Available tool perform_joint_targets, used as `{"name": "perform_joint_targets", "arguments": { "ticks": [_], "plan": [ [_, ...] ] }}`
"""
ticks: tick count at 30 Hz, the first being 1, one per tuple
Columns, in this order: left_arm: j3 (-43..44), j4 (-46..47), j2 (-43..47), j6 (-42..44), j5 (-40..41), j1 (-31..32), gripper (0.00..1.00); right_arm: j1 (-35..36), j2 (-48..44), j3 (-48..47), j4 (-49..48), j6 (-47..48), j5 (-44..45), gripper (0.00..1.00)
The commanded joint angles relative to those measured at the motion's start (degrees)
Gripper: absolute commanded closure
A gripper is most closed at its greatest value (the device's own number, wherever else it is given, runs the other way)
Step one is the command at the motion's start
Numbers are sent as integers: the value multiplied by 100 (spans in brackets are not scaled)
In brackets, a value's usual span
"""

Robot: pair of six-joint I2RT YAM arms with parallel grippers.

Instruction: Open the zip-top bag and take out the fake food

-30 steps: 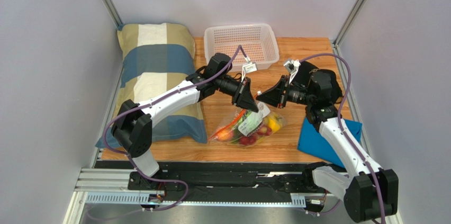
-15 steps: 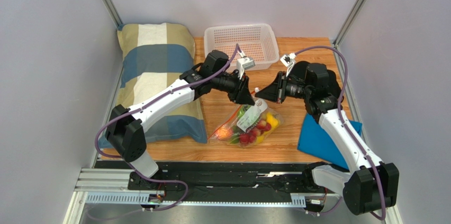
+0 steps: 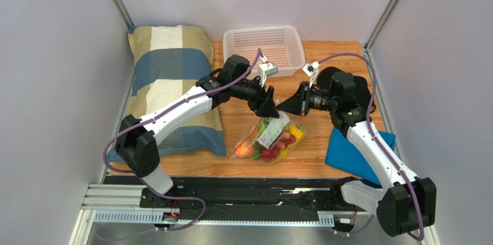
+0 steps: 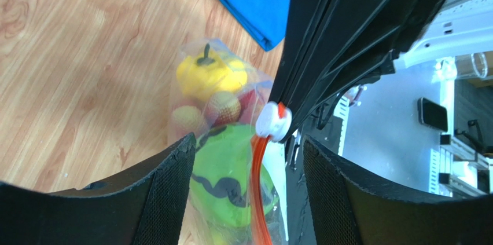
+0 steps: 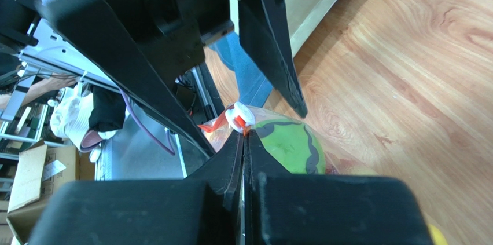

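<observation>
Displacement since half a second ago: the right gripper (image 5: 243,135) has barely moved, and the zip-top bag (image 3: 269,139) has stayed in about the same place on the table.

Right gripper fingers are pressed together on the bag's orange zip strip (image 4: 258,187), just beside the white slider (image 4: 273,122). Left gripper fingers stand wide apart, with the bag mouth between them and not clamped. The bag lies mid-table below both tips, mouth end raised.

Count:
- one bag
- fake food (image 4: 230,178) inside it, with four pieces distinguishable in the left wrist view: one green striped, one yellow pepper, two reddish round
- one white basket (image 3: 260,29)
- one pillow (image 3: 168,77)
- one blue cloth (image 3: 350,153)
</observation>
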State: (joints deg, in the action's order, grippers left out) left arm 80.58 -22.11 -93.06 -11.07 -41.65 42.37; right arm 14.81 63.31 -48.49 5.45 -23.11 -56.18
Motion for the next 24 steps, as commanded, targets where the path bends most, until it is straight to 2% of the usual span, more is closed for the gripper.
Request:
{"name": "perform_joint_targets", "arguments": {
  "ticks": [1, 2, 6, 8, 12, 21, 23, 24],
  "plan": [
    [186, 532, 446, -255, -291, -44, 28, 40, -223, 155, -334, 123, -120, 100],
    [221, 637, 420, -290, -361, -79, 29, 48, -222, 182, -343, 132, -191, 100],
    [327, 647, 306, -282, -475, -176, 51, 40, -231, 164, -247, 184, -253, 100],
    [424, 541, 218, -229, -554, -185, 57, 40, -205, 147, -247, 185, -288, 100],
    [380, 646, 147, -264, -739, -185, 62, 48, -196, 112, -299, 167, -314, 100],
    [415, 734, -11, -308, -1117, -185, 61, 48, -179, 129, -501, -70, -306, 100],
    [380, 743, -11, -299, -1074, -185, 80, 48, -170, 121, -651, -97, -288, 100],
    [363, 760, -11, -299, -1047, -177, 83, 48, -178, 120, -651, -88, -288, 100]
  ]
}}
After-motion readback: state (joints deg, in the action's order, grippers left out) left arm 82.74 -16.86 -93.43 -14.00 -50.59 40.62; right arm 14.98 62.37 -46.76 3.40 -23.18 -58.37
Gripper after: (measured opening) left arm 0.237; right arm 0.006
